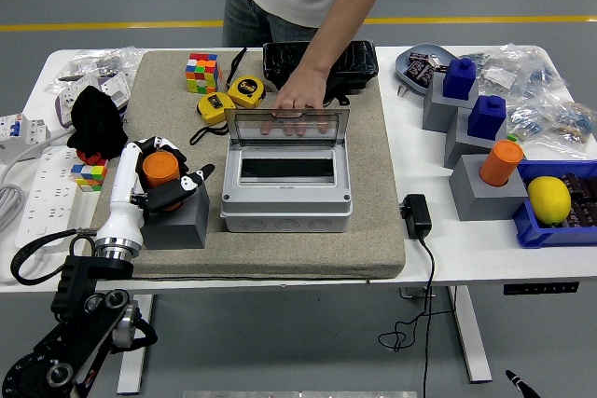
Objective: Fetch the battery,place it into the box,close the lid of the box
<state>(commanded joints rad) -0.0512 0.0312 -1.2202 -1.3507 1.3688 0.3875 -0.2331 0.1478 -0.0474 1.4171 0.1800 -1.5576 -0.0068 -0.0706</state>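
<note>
1. Left hand point(160, 177) at the mat's point(368, 230) left side, fingers curled round the orange battery point(159, 167), gripping it.
2. Battery upright in the hand, above the gray block point(179, 222), looks just clear of the block top but can't tell for sure.
3. Black thumb pokes out to the right, twd the box point(286, 207).
4. Box sits mid-mat, just right of the block. Lid point(287, 125) up, clear panel tilted back, dark slot showing inside.
5. Person's hand point(300, 100) at the far side, resting on the lid's top edge, fingers visible thru the clear panel.
6. Behind the box: black case point(343, 61), two yellow tape measures point(233, 97), a cube point(201, 72).
7. Left of mat: black cloth point(96, 119), smaller cube point(90, 175), white power strip point(42, 191).
8. Right side of table: blue batts on gray blocks point(461, 78), another orange one point(502, 161) on its block, lemon point(548, 199) in a blue bin point(533, 230), black adapter point(416, 215) w/ cord hanging off the front edge.
9. Right arm out of frame but for a fingertip at the bottom right corner.
</note>
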